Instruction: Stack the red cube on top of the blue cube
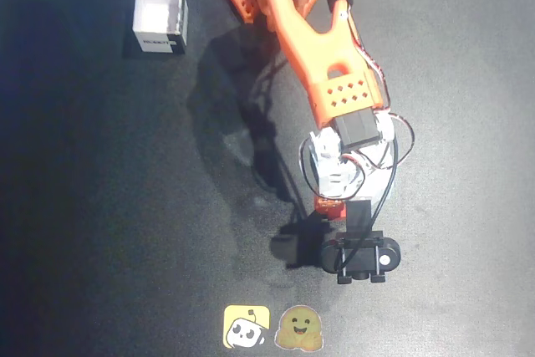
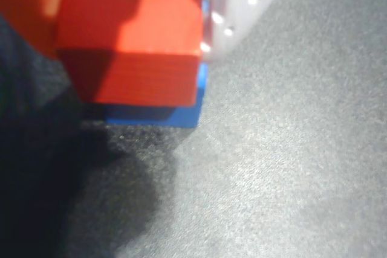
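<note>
On the dark table (image 1: pixel 100 206), a white box (image 1: pixel 160 16) with unreadable label and two cartoon stickers (image 1: pixel 272 327) are seen, while the red cube (image 2: pixel 139 46) is gripped by the hand (image 1: pixel 330 202) over the blue cube (image 2: pixel 175 113).

The red cube (image 2: pixel 142 46) is red-orange with plain faces. The blue cube (image 2: pixel 181 110) is bright blue. At upper left of the overhead view, a white box (image 1: pixel 160 16). The table (image 1: pixel 100 206) is dark grey. The arm (image 1: pixel 322 56) is orange.
</note>
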### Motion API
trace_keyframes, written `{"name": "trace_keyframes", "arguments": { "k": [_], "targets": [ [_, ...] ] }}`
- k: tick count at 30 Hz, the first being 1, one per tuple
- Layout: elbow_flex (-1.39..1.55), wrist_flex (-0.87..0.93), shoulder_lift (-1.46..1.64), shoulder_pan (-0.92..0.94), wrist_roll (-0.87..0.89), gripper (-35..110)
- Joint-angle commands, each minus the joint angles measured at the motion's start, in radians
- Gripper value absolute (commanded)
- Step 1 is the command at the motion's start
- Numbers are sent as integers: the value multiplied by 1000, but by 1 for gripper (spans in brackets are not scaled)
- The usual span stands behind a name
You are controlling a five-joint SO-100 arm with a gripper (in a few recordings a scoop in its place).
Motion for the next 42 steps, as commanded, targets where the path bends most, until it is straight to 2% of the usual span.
{"name": "trace_keyframes", "arguments": {
  "k": [1,17,25,26,29,32,37,42],
  "targets": [
    [-20,-2,12,-17,11,18],
    [-44,-5,49,-37,52,25],
    [-138,-11,127,-28,14,28],
    [-138,-21,149,-15,-17,24],
    [-126,-8,224,20,-41,0],
    [-101,69,290,48,-66,0],
    [137,58,505,138,-152,0],
    [747,-192,977,198,-209,0]
  ]
}}
